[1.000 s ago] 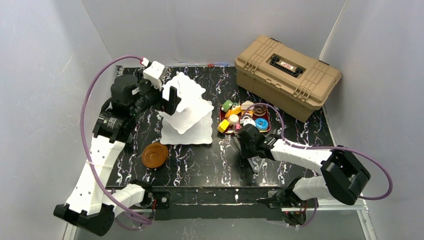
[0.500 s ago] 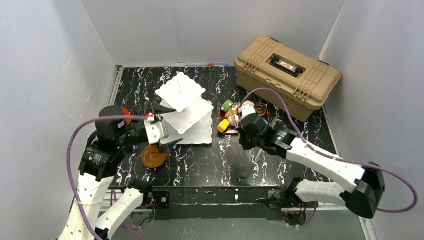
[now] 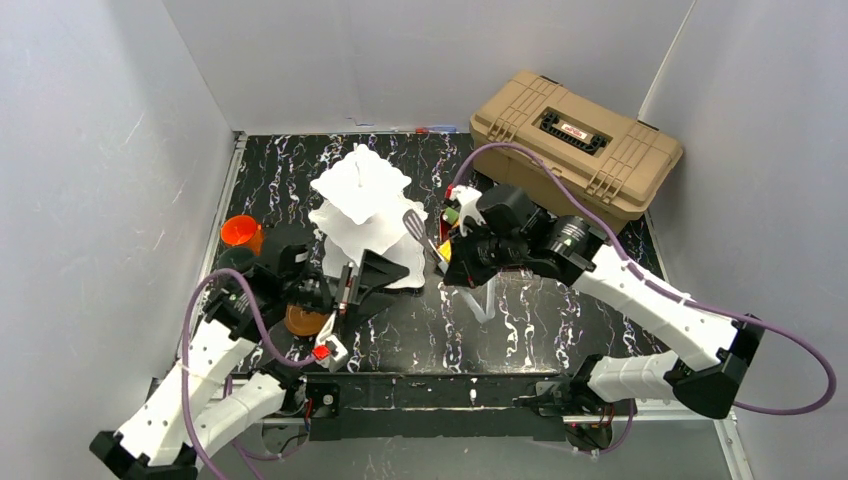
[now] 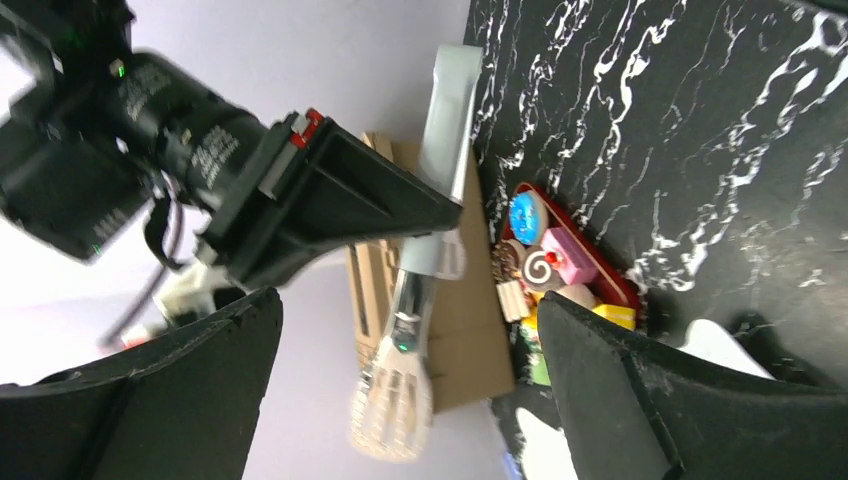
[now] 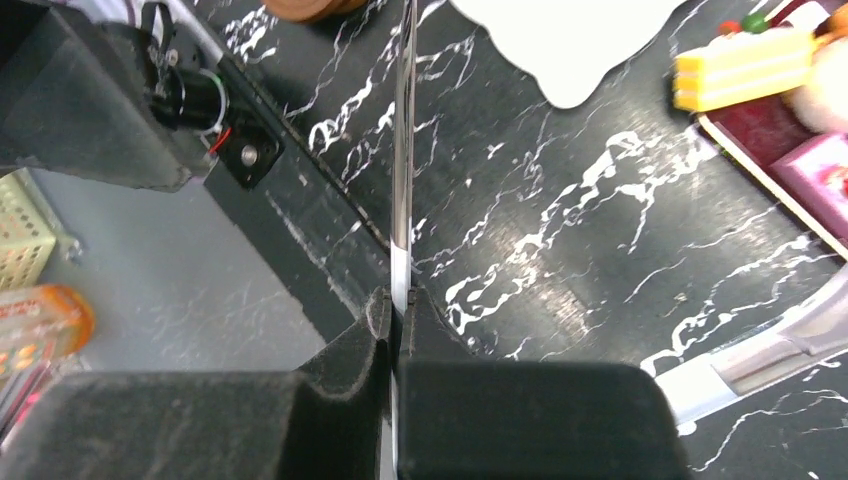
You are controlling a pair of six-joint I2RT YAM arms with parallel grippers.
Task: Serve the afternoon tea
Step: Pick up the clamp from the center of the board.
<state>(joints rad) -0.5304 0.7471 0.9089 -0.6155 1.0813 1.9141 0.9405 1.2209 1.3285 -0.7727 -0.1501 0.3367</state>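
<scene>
Tea stand (image 3: pixel 358 185): white, scalloped, three-tiered

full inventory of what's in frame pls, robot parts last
white three-tier square-plate stand: 1, white, centre-left of the table, tiers look bare
small toy pastries: several, mixed colours, on the tray, number unclear
red tray: 1, red, right of the stand
orange cup: 1, orange, left edge of the table
brown round saucers: a stack, brown, in front of the stand, partly hidden
tan plastic toolbox: 1, tan, far right corner
metal slotted tongs: 1, silver with grey handle, held up beside the stand
second pale-handled arm of the tongs: up off the table, partly in view
black marble-patterned table: 1
left gripper: open, empty
right gripper: shut on the tongs
</scene>
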